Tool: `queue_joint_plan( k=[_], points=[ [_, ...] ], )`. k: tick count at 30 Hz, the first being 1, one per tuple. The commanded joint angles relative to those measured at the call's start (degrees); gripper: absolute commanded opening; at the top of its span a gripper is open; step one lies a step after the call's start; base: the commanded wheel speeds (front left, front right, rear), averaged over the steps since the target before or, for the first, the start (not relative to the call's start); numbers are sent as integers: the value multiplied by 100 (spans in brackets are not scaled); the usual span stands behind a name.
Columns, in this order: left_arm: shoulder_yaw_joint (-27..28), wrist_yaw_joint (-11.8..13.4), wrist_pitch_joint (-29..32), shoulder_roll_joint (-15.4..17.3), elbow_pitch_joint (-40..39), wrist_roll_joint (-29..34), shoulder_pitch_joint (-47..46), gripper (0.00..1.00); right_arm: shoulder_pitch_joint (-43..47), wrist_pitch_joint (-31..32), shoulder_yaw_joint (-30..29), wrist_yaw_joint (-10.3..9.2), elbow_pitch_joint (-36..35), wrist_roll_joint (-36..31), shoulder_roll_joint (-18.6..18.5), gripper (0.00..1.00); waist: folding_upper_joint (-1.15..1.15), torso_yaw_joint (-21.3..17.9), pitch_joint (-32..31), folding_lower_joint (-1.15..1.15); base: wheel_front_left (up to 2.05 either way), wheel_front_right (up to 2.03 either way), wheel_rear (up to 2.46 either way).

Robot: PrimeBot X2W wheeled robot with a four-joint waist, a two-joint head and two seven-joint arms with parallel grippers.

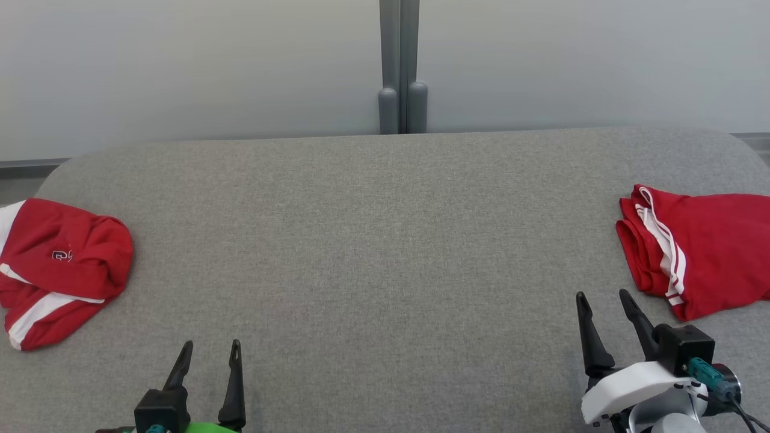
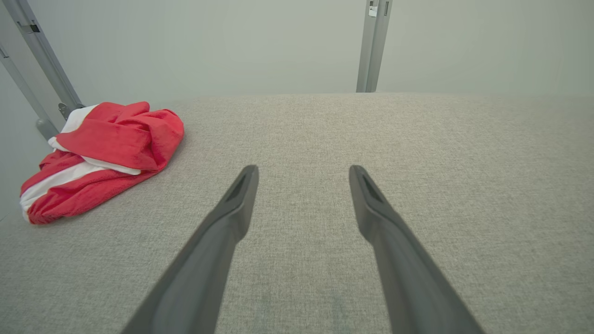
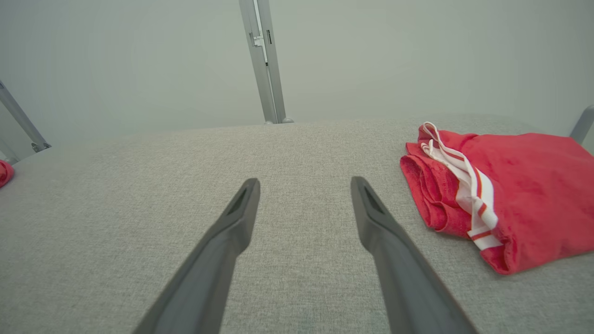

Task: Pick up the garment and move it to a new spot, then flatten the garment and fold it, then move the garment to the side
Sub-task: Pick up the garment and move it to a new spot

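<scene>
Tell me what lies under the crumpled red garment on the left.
The crumpled red garment rests on the grey fabric surface; anything beneath its folds is hidden.

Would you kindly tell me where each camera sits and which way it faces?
Head view: on the head, facing forward and down at the grey table; left hand lower left, right hand lower right, both open.
Left wrist view: along its own fingers; crumpled red garment on its left.
Right wrist view: along its own fingers; folded red garment on its right.
Shared: both wrist views look across the same table.
</scene>
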Motion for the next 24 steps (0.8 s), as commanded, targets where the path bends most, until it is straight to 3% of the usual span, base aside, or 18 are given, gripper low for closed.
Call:
queue_joint_plan(
  k=[1,15,24],
  points=[
    [25,27,3,-1,-11,17,79,100,57,1,-1,-10,-26,41,-8,100,0,3,3,0,0,0,0],
    [18,38,3,0,-48,-22,39,100,30,1,43,-10,-60,154,-6,100,0,215,132,0,0,0,0],
    [145,80,3,3,-57,-133,-146,100,-7,1,392,-10,-138,223,-7,100,0,961,342,0,0,0,0]
  ],
)
